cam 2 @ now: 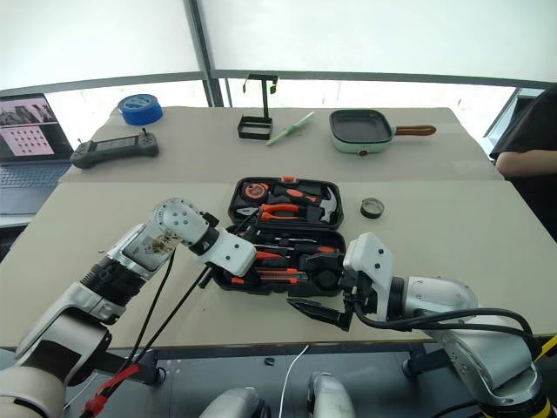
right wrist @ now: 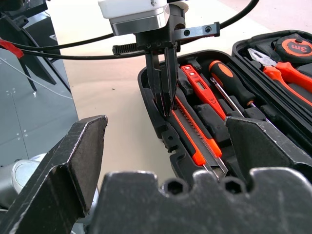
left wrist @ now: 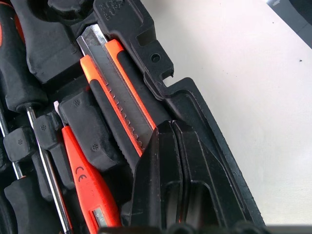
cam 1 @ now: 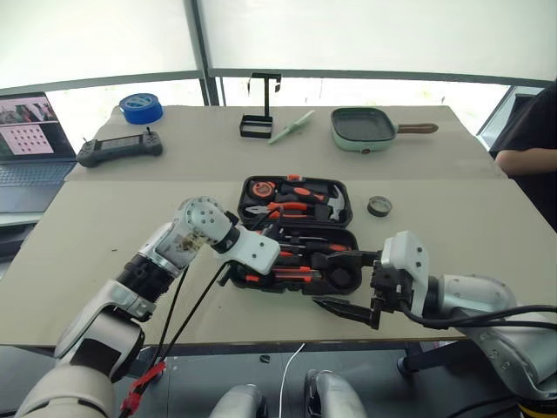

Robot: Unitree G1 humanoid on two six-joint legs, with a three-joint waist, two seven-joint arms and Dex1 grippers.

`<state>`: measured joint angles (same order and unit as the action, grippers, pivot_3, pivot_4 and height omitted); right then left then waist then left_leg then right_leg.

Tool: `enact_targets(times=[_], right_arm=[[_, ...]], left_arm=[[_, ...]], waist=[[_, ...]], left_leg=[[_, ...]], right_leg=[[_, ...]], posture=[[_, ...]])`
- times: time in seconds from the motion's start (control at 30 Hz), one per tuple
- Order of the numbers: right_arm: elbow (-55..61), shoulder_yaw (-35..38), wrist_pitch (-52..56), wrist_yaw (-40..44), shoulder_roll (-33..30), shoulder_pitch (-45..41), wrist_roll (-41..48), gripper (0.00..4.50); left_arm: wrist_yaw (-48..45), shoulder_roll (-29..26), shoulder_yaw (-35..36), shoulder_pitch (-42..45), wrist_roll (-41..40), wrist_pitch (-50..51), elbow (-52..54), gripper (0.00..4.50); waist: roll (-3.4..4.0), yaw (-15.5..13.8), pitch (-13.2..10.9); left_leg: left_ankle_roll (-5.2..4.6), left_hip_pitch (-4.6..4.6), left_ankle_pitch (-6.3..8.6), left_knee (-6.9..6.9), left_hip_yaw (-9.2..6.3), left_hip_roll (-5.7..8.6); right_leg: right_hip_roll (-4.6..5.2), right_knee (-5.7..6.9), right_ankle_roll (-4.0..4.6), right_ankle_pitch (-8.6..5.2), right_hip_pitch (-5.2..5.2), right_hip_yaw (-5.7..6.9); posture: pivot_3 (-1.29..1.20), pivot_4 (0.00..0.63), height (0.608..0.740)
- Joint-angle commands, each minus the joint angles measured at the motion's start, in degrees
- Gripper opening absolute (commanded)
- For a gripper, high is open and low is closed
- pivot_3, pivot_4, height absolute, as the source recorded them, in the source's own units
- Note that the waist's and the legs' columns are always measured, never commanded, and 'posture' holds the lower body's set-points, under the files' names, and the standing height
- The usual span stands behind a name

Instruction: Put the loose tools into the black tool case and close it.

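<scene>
left gripper (right wrist: 164, 105): fingers together, tips on utility knife (left wrist: 114, 95) in open black tool case (cam 1: 344, 279) | right gripper (cam 1: 348, 312): fingers apart, empty, beside case front edge

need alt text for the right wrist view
The left gripper, shut, presses its black fingertips onto the orange-black utility knife lying in the open black moulded tool case. The right gripper's own black fingers stand wide open in the foreground.

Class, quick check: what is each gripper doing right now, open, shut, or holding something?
Left gripper: shut, holding nothing, tips pressing on the utility knife in the black tool case.
Right gripper: open, empty, beside the case.
</scene>
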<state>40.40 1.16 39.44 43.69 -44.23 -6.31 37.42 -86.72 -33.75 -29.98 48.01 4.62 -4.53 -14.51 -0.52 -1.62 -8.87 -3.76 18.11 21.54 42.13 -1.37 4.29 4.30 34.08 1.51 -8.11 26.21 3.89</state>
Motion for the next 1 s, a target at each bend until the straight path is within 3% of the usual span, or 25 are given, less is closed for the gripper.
enact_targets(times=[0.03, 0.23, 0.4, 0.53, 0.67, 0.87, 1.0], right_arm=[[1.9, 1.8, 0.0, -0.2, -0.6, -0.2, 1.1, 4.50], [0.6, 10.0, -0.2, 0.0, -3.8, 4.1, 0.6, 4.50], [-4.0, 25.3, 2.0, 5.0, -9.3, 11.6, 2.1, 4.50], [-12.3, 28.8, 0.8, 9.4, -14.8, 11.8, -0.3, 4.50], [-22.6, 19.0, -3.6, 10.7, -18.1, 0.9, -6.2, 4.50], [-44.0, -3.7, -10.0, 11.8, -11.8, -25.5, -22.2, 4.50], [-60.2, -14.0, -16.9, 14.2, -6.5, -38.0, -32.3, 4.50]], left_arm=[[1.2, 0.1, 3.2, 0.8, -1.6, 6.3, -1.7, 0.06], [6.3, 1.8, 17.8, 0.2, -16.4, 21.1, 2.9, 0.06], [7.9, -3.5, 29.0, -3.1, -29.8, 40.1, 13.2, 1.49], [9.0, -7.4, 32.2, -8.7, -34.7, 44.2, 23.6, 2.93], [8.3, -10.8, 30.8, -13.7, -33.8, 40.6, 29.3, 4.36], [11.3, -10.9, 29.5, -14.1, -33.9, 39.4, 30.3, 4.43], [12.5, -11.2, 29.2, -13.8, -34.0, 39.1, 30.4, 4.43]], waist=[[0.00, -0.1, 0.0], [-0.04, -0.1, 0.0], [-0.04, 0.7, 0.0], [-0.02, 1.0, 0.0], [-0.02, 1.4, -0.1], [-0.02, 1.6, -0.2], [-0.01, 1.5, -0.2]], left_leg=[[0.00, 0.01, 0.00, 0.01, 0.00, 0.00], [-0.01, 0.23, 0.00, 0.00, -0.01, -0.01], [-0.01, 0.28, 0.01, -0.08, -0.02, 0.01], [0.05, 0.05, 0.02, -0.19, -0.01, 0.01], [0.20, -0.25, -0.01, -0.27, 0.13, 0.00], [0.40, -0.29, -0.14, -0.42, 0.27, -0.09], [0.38, -0.07, -0.15, -0.43, 0.21, -0.11]], right_leg=[[0.00, 0.00, 0.00, 0.00, 0.00, 0.00], [-0.09, 0.00, -0.02, -0.01, 0.24, 0.04], [-0.07, 0.01, -0.06, -0.02, 0.26, 0.13], [-0.05, -0.09, -0.04, -0.03, 0.15, 0.09], [-0.01, -0.05, -0.03, -0.05, -0.01, -0.12], [-0.07, -0.02, 0.10, -0.08, 0.03, -0.22], [-0.05, -0.04, 0.15, -0.08, 0.21, -0.10]], posture=[[0.00, 0.150, 0.740], [0.00, 0.150, 0.740], [0.00, 0.150, 0.740], [0.00, 0.150, 0.740], [0.00, 0.150, 0.740], [0.00, 0.150, 0.740], [0.00, 0.150, 0.740]])
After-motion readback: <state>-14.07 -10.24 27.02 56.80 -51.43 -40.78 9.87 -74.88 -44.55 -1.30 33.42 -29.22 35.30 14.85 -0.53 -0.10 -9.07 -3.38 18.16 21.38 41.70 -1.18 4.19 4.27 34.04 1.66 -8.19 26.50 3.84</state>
